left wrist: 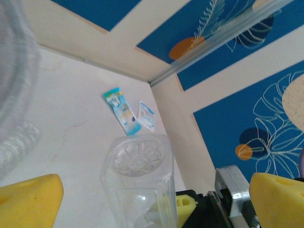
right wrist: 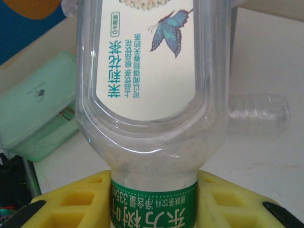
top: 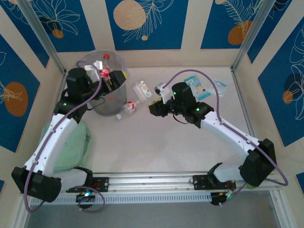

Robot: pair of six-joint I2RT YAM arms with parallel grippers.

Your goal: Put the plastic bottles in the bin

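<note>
A clear bottle (left wrist: 137, 161) stands between the left pincer's (left wrist: 156, 185) wide-spread yellow fingers (left wrist: 28, 199), two packets (left wrist: 122, 111) beyond.

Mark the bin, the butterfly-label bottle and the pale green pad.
bin (top: 110, 105): top external view, on its lower front wall.
butterfly-label bottle (right wrist: 152, 71): right wrist view, on the white label below the butterfly.
pale green pad (top: 80, 142): top external view, on its bare right part.

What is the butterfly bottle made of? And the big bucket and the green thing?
The bottle looks like thin clear plastic, glossy: the table shows through it and light glints on its ridges. The bin seems to be cloudy greyish plastic, half see-through at its rim. The green pad looks matte and soft, maybe fabric or rubbery; I can't tell which.
</note>
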